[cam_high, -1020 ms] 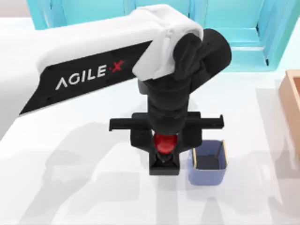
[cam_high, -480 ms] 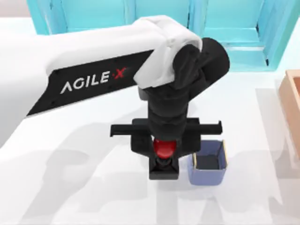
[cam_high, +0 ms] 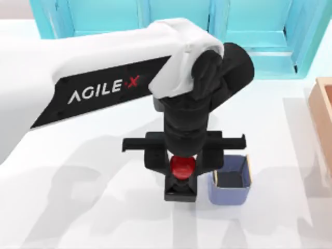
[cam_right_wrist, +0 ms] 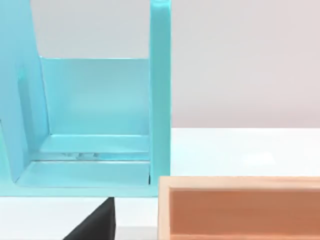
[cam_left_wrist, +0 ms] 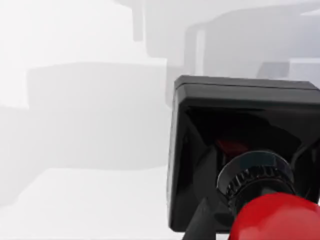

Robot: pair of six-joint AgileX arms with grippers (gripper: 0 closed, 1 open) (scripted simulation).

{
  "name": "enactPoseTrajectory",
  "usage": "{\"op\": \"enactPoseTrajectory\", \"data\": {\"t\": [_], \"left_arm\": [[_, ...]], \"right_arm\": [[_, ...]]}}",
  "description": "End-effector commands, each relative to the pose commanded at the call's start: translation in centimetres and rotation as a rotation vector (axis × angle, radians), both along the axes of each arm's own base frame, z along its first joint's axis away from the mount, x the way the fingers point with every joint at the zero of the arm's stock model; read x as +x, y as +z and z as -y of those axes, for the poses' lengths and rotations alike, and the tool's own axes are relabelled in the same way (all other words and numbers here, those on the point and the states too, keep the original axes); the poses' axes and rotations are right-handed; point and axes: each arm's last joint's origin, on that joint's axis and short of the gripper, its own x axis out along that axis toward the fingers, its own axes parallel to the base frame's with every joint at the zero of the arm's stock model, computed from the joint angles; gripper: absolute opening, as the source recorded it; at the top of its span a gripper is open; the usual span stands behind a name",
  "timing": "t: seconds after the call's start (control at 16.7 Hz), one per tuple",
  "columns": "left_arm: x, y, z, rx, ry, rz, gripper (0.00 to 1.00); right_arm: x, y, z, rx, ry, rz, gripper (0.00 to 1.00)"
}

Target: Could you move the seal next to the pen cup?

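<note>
The seal, a glossy red knob on a square black base, stands on the white table just left of the pen cup, with a narrow gap between them. The pen cup is a small periwinkle-blue square with a dark inside. My left gripper reaches straight down from above and is shut on the red knob. The left wrist view looks down the seal from close up, with the red knob nearest and the black base against the table. A black part of my parked right gripper shows in the right wrist view.
A turquoise shelf unit runs along the back of the table. A tan box sits at the right edge, also in the right wrist view as the tan box beside the turquoise shelf unit. White tabletop lies to the left and front.
My left arm has shifted slightly toward the front of the table with the seal, and the seal's base now sits a little lower beside the pen cup.
</note>
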Motion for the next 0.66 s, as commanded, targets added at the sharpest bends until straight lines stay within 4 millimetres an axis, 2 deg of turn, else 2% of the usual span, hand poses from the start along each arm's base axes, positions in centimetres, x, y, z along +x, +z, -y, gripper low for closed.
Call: {"op": "enactPoseTrajectory", "data": {"t": [0.3,0.66], "left_arm": [[0.0,0.0,0.0,0.0,0.0,0.0,0.98],[0.0,0.0,0.0,0.0,0.0,0.0,1.0]], "right_arm": [[0.0,0.0,0.0,0.0,0.0,0.0,1.0],[0.0,0.0,0.0,0.0,0.0,0.0,1.0]]}}
